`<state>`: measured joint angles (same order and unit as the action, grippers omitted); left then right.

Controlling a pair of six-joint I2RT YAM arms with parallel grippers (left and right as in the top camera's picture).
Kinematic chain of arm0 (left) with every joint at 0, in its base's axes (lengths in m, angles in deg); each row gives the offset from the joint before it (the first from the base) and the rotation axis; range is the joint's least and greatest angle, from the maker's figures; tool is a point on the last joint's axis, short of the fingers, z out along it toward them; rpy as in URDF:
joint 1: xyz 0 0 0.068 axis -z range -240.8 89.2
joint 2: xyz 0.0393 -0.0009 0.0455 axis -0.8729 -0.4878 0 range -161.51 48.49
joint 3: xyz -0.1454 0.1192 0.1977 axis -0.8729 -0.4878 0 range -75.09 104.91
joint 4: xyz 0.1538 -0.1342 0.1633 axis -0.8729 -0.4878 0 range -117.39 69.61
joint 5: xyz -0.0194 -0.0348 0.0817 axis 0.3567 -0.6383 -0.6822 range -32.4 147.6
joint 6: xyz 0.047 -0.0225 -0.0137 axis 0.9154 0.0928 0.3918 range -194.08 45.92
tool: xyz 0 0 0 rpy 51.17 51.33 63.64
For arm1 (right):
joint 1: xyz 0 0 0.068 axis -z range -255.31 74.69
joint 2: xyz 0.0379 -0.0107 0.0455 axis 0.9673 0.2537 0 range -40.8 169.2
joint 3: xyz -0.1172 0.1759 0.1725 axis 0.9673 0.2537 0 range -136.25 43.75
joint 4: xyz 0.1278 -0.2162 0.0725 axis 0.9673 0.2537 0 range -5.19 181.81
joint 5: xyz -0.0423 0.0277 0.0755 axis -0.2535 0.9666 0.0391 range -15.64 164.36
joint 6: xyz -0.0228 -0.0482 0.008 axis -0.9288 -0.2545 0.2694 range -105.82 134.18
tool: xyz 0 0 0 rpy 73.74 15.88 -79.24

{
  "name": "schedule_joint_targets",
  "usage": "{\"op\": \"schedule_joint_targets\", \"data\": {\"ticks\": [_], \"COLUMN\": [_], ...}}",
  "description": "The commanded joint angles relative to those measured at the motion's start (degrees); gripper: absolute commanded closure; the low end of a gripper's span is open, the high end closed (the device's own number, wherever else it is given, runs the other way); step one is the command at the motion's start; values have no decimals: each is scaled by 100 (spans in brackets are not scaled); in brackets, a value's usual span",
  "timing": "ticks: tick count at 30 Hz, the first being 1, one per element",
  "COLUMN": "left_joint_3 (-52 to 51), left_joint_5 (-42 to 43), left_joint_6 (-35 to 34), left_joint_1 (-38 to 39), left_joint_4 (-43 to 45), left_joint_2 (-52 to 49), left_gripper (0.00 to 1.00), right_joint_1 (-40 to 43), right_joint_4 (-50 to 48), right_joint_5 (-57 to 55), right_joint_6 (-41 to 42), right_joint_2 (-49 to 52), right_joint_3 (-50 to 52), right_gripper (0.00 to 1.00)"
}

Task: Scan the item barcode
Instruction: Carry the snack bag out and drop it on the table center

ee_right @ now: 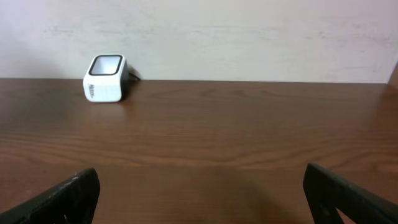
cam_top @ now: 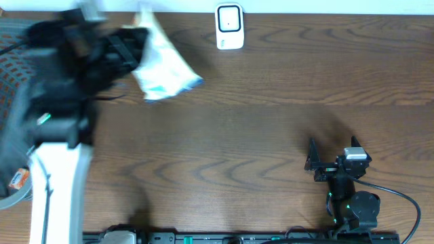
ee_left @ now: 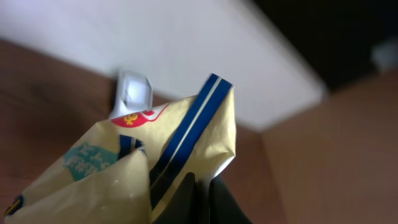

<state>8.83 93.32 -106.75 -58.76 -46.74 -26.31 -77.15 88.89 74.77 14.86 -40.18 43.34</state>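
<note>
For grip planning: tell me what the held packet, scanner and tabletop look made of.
Packet: likely thin plastic film, slightly glossy, creased.
Scanner: smooth white moulded plastic, dark-framed window.
Tabletop: wood or wood-look laminate; grain visible.

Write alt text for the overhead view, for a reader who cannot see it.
The left tool, shut on a pale snack bag, holds it over a brown wooden table, left of a white barcode scanner at the far edge. The right tool sits open and empty near the front right.
</note>
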Motion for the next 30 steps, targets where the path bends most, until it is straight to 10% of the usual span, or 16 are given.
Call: {"op": "schedule_joint_targets", "data": {"ticks": [1, 12, 16, 30], "left_joint_3": [52, 52, 52, 74], "left_joint_5": [66, -229, -229, -188], "left_joint_6": [568, 649, 702, 715], "left_joint_1": [804, 2358, 2494, 1213], "left_joint_4": [37, 313, 313, 284], "left_joint_2": [-680, -2789, -2940, -1410], "left_gripper": [93, 90, 46, 44], "right_joint_1": [13, 13, 13, 13], "right_joint_4": [31, 31, 31, 31], "right_joint_5": [-9, -9, -7, -9], "right_joint_6": [55, 55, 57, 55], "right_joint_2": [-31, -31, -31, -31], "right_joint_3": [9, 9, 9, 9], "right_gripper": [1, 1, 1, 1]}}
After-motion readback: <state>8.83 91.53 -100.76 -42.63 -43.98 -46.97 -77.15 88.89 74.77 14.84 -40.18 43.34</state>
